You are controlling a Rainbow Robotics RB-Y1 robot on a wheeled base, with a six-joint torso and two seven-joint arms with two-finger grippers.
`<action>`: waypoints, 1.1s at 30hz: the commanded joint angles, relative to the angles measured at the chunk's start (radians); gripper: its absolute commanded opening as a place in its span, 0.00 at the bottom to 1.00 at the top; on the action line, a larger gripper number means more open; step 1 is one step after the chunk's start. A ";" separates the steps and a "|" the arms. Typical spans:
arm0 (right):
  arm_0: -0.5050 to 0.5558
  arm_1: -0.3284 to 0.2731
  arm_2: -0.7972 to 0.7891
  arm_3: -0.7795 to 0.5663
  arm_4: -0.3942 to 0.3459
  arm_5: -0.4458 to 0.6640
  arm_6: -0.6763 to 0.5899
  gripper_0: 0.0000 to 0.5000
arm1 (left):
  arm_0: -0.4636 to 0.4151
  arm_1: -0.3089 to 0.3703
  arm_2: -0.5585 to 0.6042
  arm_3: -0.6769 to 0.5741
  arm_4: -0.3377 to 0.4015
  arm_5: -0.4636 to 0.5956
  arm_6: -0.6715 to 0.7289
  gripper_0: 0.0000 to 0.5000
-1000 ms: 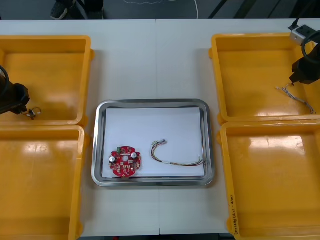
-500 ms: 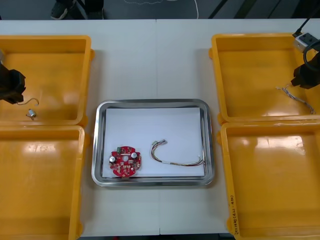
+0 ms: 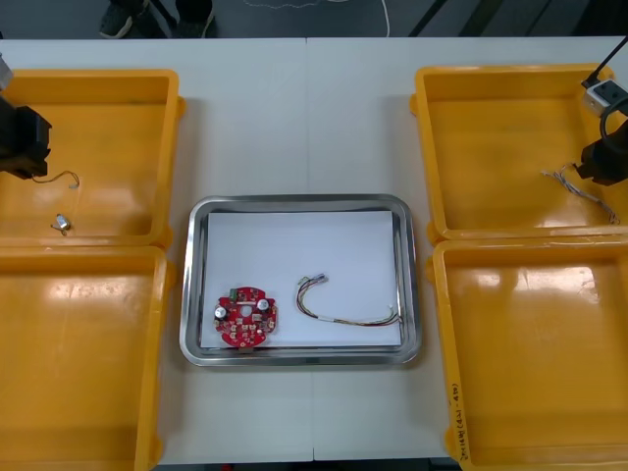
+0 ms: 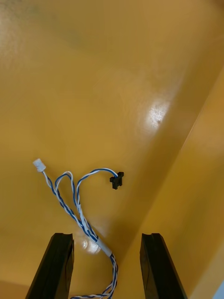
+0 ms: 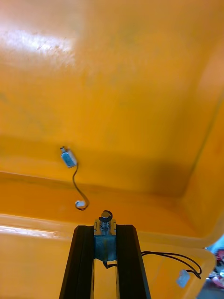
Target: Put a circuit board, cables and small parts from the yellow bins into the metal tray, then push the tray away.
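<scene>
**Writing.** One item: a small line of lettering on the rim corner of the near right yellow bin [image 3: 457, 422], too small to read.

**Left gripper** [image 5: 105, 231]. Mine, closed on a small metal part [image 5: 105, 239] pinched between the two fingertips, its top poking out above them. It is held up above the floor of the far left yellow bin [image 3: 147, 88], towards that bin's outer side. A thin black wire [image 5: 169, 255] trails off beside the fingers to a white plug.

**Loose part.** A second small metal part [image 5: 68, 157] lies on the same bin's floor, its own short wire curling away from it.

**Right gripper** [image 4: 106, 238]. Mine, fingers wide apart, holding nothing. It hangs over the far right yellow bin [image 3: 491, 74], beside its outer wall. The twisted blue and white cable [image 4: 77, 208] lies on the bin floor, its tail running between my fingers.

**Metal tray** [image 3: 294, 201]. White inside, mid-tabletop between the bins. It holds:
- the round red circuit board [image 3: 245, 316], near its left front corner;
- a thin cable [image 3: 343, 312], curved, towards the right, apart from the board.

**Room.** Narrow strips of tabletop [image 3: 304, 118] separate the tray from the bins on either side. A broad open stretch lies beyond the tray's far rim. The near left yellow bin [image 3: 147, 257] sits flush against the far left one.
</scene>
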 commanded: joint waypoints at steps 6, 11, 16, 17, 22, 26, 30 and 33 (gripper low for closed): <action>0.001 -0.017 0.037 0.006 -0.009 -0.056 0.010 0.82 | 0.007 -0.009 0.019 -0.227 0.047 0.008 0.306 0.00; 0.001 -0.003 0.037 0.022 0.001 -0.062 0.015 0.83 | 0.006 -0.023 -0.055 -0.313 0.052 0.008 0.405 0.00; 0.003 0.009 0.039 0.041 -0.003 -0.068 0.021 0.82 | -0.016 -0.040 -0.137 -0.363 0.052 0.008 0.501 0.00; 0.001 0.015 0.039 0.045 -0.003 -0.070 0.021 0.82 | -0.023 -0.051 -0.151 -0.370 0.050 0.008 0.519 0.00; 0.001 0.032 0.042 0.048 0.002 -0.073 0.023 0.82 | -0.049 -0.097 -0.216 -0.390 0.019 0.008 0.562 0.00; 0.001 0.043 0.042 0.051 0.004 -0.073 0.024 0.82 | -0.068 -0.153 -0.259 -0.390 -0.028 0.008 0.574 0.00; 0.003 0.050 0.051 0.055 0.005 -0.076 0.023 0.82 | -0.074 -0.225 -0.280 -0.390 -0.089 0.008 0.579 0.00; 0.003 0.052 0.060 0.060 0.005 -0.084 0.024 0.83 | -0.074 -0.267 -0.303 -0.388 -0.131 0.008 0.576 0.00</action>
